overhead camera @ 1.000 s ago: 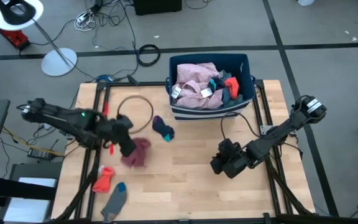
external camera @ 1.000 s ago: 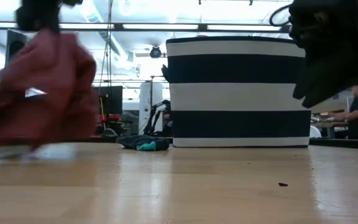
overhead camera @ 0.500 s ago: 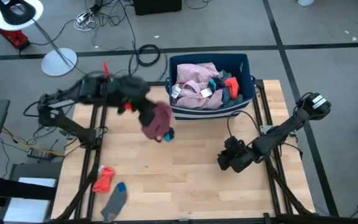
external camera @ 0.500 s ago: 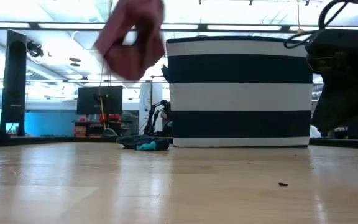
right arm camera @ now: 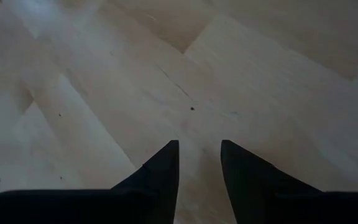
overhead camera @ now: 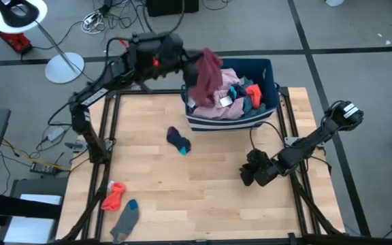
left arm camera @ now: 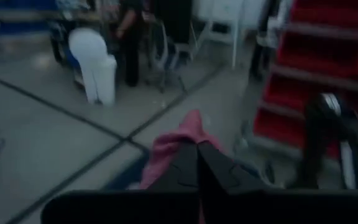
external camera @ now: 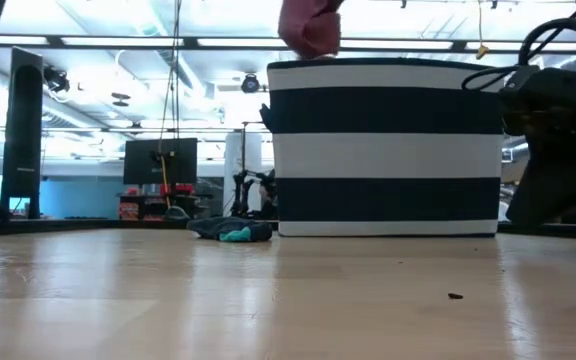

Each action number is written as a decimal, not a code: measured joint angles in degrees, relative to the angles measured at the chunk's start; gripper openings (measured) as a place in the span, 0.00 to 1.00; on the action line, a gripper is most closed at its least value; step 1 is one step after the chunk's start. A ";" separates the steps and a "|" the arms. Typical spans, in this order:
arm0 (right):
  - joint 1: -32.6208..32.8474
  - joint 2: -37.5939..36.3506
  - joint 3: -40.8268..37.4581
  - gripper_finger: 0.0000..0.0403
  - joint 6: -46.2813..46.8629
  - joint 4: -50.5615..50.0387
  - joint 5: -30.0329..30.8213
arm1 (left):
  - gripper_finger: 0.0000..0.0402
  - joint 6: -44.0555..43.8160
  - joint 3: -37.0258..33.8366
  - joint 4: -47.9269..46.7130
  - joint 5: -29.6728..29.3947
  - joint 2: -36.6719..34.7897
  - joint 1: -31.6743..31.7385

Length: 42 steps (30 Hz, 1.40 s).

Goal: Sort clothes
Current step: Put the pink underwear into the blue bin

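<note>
My left gripper is raised over the left rim of the dark blue, white-striped bin and is shut on a dusky pink garment. In the low view the garment shows above the bin's rim. The bin holds a pale pink garment and red-orange, blue and black pieces. A dark sock with a teal toe lies flat on the table. My right gripper is low over the table's right part, slightly open and empty. My left gripper pinches a bunched upper part of the dusky pink garment between its two shut fingers. The fingers reach out roughly level from the table's left. The garment hangs below them, slack and lifted clear of the table, over the bin's left rim.
A red-orange garment and a grey sock with a blue toe lie at the table's near left. Bare wood lies between the socks and my right gripper. Cables and a lamp stand are on the floor beyond the table.
My left gripper has swung up from the table's left middle toward the far edge and right, carrying the dusky pink garment. The garment has been lifted clear of the table and now hangs over the bin's left rim. My right gripper has shifted slightly toward the right edge.
</note>
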 joint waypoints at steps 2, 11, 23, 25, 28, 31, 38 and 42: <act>-0.44 0.00 0.00 0.29 -0.74 0.55 0.03 | 0.00 0.09 0.08 3.66 -0.08 1.33 1.96; -2.35 0.02 0.02 0.29 -3.02 2.47 0.11 | 0.00 -1.06 0.04 -7.28 6.46 11.09 6.81; -3.17 0.01 0.07 0.28 -4.15 5.06 -0.02 | 0.01 -0.77 0.67 -26.09 11.01 27.33 7.12; -3.17 0.00 0.07 0.28 -4.15 5.77 -0.56 | 0.02 0.21 0.72 -26.13 9.12 28.30 6.44; -3.28 0.00 0.07 0.28 -4.11 6.45 -0.92 | 0.05 2.71 0.69 -24.32 6.17 28.86 5.51; -3.28 0.00 0.07 0.27 -4.10 7.15 -1.47 | 0.12 3.60 1.65 -22.60 5.67 28.88 5.04; -3.47 -0.04 0.07 0.27 -4.14 7.57 -2.35 | 0.32 5.08 3.90 -17.28 5.07 27.19 3.87; -3.49 -0.02 0.07 0.27 -4.15 7.74 -2.59 | 0.36 5.32 4.75 -17.79 3.73 25.64 3.39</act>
